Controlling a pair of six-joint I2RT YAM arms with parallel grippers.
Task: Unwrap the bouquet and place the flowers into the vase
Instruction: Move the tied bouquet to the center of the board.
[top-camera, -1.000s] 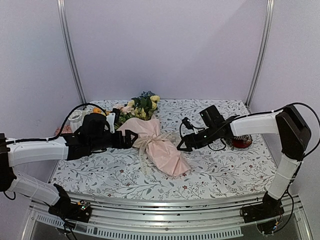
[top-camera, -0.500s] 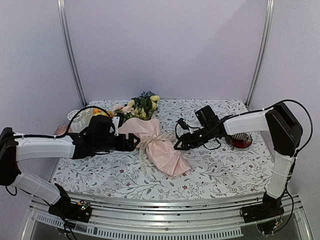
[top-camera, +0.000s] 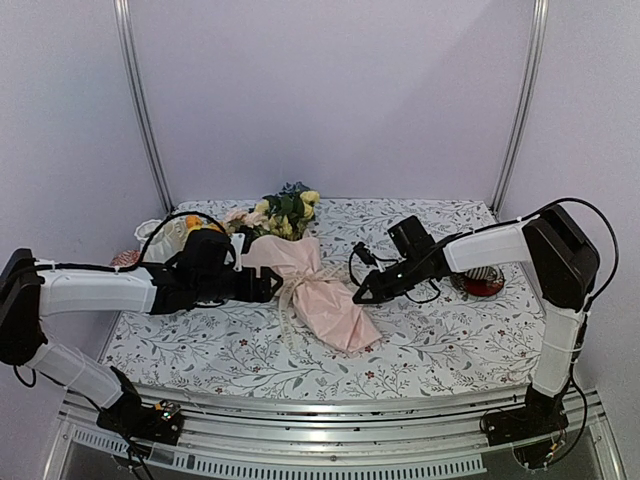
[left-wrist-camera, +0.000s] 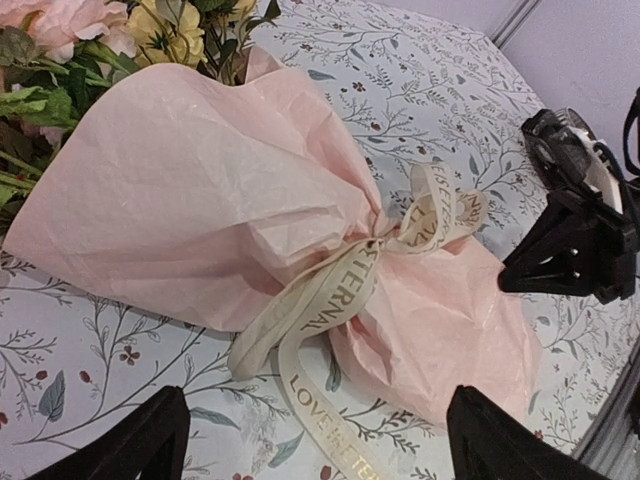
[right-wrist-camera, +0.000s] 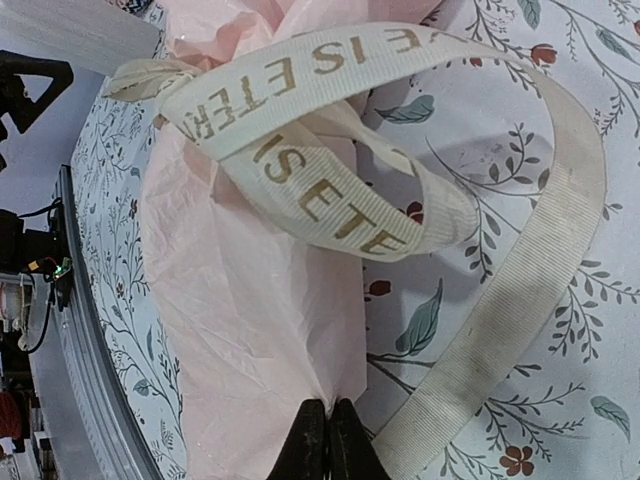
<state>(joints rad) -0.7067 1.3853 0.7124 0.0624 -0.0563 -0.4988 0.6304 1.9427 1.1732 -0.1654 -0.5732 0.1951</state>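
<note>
While the bouquet (top-camera: 318, 295) lies tied on the desk (top-camera: 430, 350), unwrapping is barely begun; the right pincer (right-wrist-camera: 327, 430) is pinched shut at the paper's edge beside the ribbon (right-wrist-camera: 330, 190); the left pincer (left-wrist-camera: 318, 400) gapes wide by the blooms; next, a ribbon tail needs pulling.

Left gripper (top-camera: 264, 285) reaches in from frame left, fingers spread wide; right gripper (top-camera: 358, 297) from frame right, fingers pressed together.

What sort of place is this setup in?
Likely a lab test booth, not a home: slim aluminium frame posts against plain pale walls, white robot arms bolted to a metal rail, flower-print tablecloth staged.
</note>
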